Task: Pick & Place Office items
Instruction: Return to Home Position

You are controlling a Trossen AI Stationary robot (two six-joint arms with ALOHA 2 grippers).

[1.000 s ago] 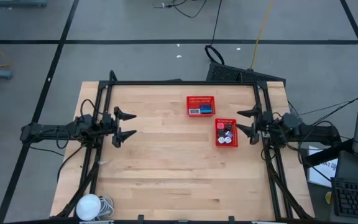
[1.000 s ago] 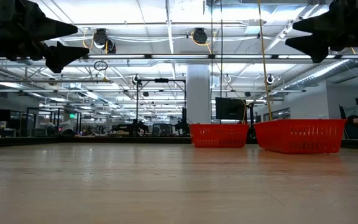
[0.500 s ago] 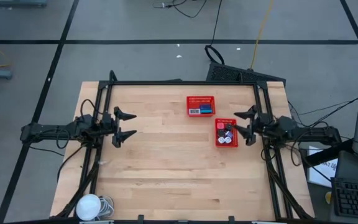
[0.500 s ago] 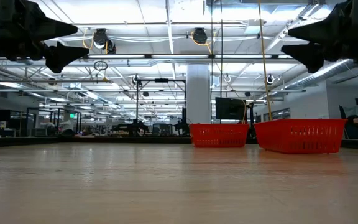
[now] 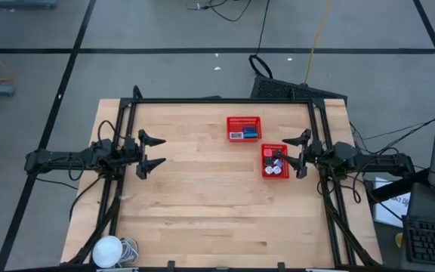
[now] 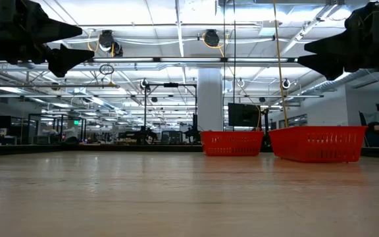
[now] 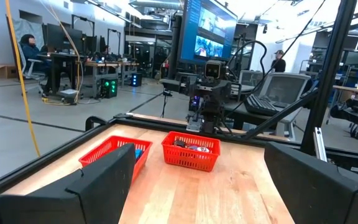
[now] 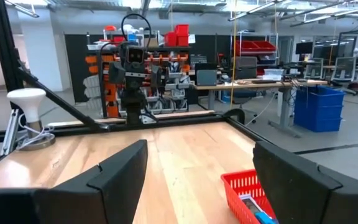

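Observation:
Two red mesh baskets sit on the wooden table at its right. The far basket (image 5: 244,128) holds blue and white office items (image 5: 246,134). The near basket (image 5: 275,161) holds white, black and pink office items (image 5: 276,166). My right gripper (image 5: 285,151) hovers open, level, above the near basket's right rim, well clear of it in the low view (image 6: 311,54). My left gripper (image 5: 163,151) waits open at the table's left, raised (image 6: 71,43). The left wrist view shows both baskets (image 7: 190,150) (image 7: 114,155); the right wrist view shows the far one (image 8: 247,190).
A black frame (image 5: 225,100) runs around the table's far and side edges. A white round lamp (image 5: 108,249) stands at the near left corner. Bare wood (image 5: 210,189) lies between the arms and toward the near edge.
My right gripper has sunk and reached a little toward the table's left, so it now stands over the near basket's right rim. It stays open and level. The baskets and my left gripper have kept still.

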